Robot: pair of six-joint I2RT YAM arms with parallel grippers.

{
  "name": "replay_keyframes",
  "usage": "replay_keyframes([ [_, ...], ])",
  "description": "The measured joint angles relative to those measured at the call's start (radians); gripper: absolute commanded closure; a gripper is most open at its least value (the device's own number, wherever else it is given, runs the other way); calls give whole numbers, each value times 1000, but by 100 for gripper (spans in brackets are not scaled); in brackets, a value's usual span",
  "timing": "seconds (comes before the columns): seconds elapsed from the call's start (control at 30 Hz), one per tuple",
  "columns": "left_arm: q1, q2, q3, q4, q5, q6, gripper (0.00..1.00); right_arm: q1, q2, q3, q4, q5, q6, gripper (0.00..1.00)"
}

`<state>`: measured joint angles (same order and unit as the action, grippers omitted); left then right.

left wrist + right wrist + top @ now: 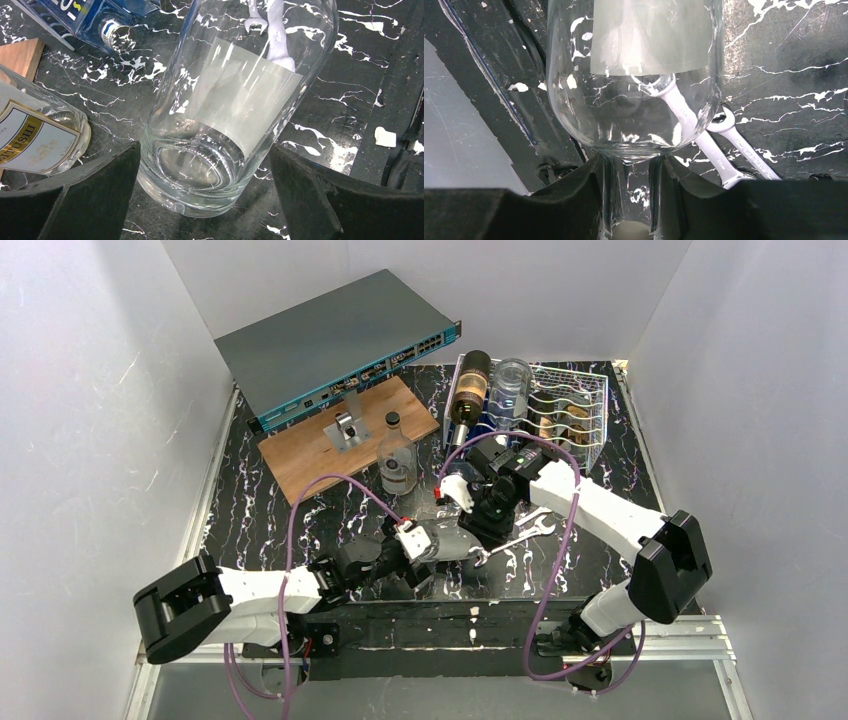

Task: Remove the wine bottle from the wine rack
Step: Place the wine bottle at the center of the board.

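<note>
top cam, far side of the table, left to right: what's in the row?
metal bracket on the wooden board → upright clear bottle → dark wine bottle → clear bottle beside it, both on the wine rack → the rack's right end. Network switch skipped: it spans behind the board.

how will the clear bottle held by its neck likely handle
Probably slippery: the clear bottle is smooth, glossy glass. Round, so it may roll if laid down. Looks empty, a wrench showing through, so likely light yet breakable.
</note>
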<state>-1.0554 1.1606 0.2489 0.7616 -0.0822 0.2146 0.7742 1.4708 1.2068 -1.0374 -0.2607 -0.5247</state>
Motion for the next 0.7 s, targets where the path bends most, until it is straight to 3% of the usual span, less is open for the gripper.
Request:
replay_keyframes([
  [0.33,6,35,-13,67,-5,1,2,10,24,37,-22,27,-3,67],
  [0.7,14,63,-30,127,-35,-7,2,61,84,134,-77,109,1,61],
])
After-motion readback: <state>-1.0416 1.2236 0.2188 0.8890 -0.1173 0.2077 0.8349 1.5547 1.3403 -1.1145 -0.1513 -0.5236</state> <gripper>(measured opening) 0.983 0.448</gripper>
